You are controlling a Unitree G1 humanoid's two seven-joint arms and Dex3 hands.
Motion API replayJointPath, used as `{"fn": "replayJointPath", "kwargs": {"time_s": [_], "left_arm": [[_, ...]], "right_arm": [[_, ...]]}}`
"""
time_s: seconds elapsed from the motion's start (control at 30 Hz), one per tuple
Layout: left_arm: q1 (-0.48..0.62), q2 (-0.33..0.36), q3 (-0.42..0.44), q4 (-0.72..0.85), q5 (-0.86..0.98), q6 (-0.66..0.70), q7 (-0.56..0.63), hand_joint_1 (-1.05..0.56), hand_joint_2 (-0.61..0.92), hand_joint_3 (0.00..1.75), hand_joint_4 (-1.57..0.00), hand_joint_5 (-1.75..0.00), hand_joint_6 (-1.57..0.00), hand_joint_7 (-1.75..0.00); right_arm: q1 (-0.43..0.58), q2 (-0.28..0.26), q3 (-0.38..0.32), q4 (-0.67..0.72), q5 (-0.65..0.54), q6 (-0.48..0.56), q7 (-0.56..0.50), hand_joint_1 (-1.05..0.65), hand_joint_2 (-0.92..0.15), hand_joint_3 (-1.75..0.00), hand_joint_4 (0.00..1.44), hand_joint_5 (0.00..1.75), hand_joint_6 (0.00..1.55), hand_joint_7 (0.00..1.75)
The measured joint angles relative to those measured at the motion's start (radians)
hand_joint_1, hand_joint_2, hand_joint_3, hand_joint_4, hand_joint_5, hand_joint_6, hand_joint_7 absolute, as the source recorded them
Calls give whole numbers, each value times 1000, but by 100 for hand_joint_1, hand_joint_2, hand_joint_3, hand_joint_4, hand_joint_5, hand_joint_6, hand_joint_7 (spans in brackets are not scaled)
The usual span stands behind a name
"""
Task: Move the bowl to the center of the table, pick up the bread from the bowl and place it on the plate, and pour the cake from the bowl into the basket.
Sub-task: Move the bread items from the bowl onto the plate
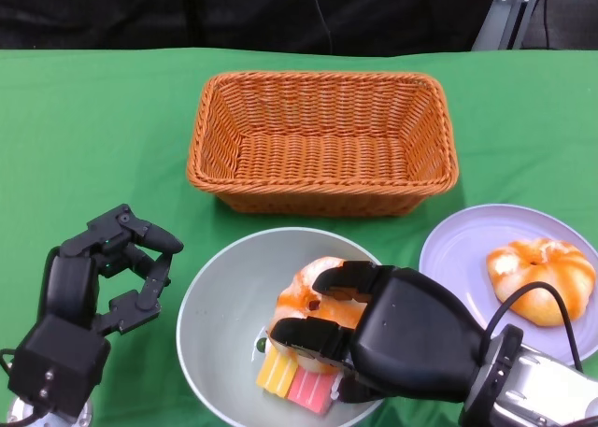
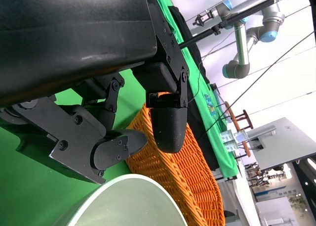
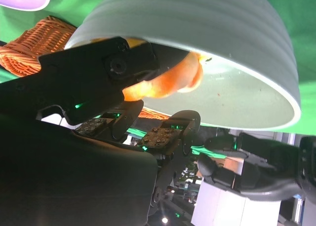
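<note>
A grey bowl point(image 1: 201, 296) sits at the near middle of the green table. In it lie an orange glazed bread point(image 1: 304, 291) and yellow and pink cake slices point(image 1: 280, 371). My right hand point(image 1: 392, 338) reaches into the bowl from the right, its fingers open over the bread. The right wrist view shows the bread point(image 3: 173, 80) lying in the bowl point(image 3: 222, 33) beyond the open fingers. My left hand point(image 1: 107, 273) hovers just left of the bowl, fingers nearly closed and holding nothing. A lilac plate point(image 1: 458, 249) at the right carries another bread point(image 1: 542, 277).
An empty orange wicker basket point(image 1: 215, 137) stands behind the bowl at the table's middle. In the left wrist view the basket point(image 2: 182, 171) lies beyond the left hand's fingers point(image 2: 168, 122), with the bowl's rim point(image 2: 123, 201) close by.
</note>
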Motion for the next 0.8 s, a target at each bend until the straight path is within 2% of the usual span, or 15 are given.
{"fn": "replayJointPath", "kwargs": {"time_s": [0.43,0.8], "left_arm": [[16,-2,0,-19,3,0,0,-3,63,85,-81,-141,-82,-116],[37,-8,-1,-62,2,21,0,-1,65,85,-79,-142,-81,-116]], "right_arm": [[-35,4,59,76,-32,31,-22,-72,-91,-2,70,12,67,2],[-94,48,107,167,-31,72,-24,-60,-92,-1,86,12,73,1]]}}
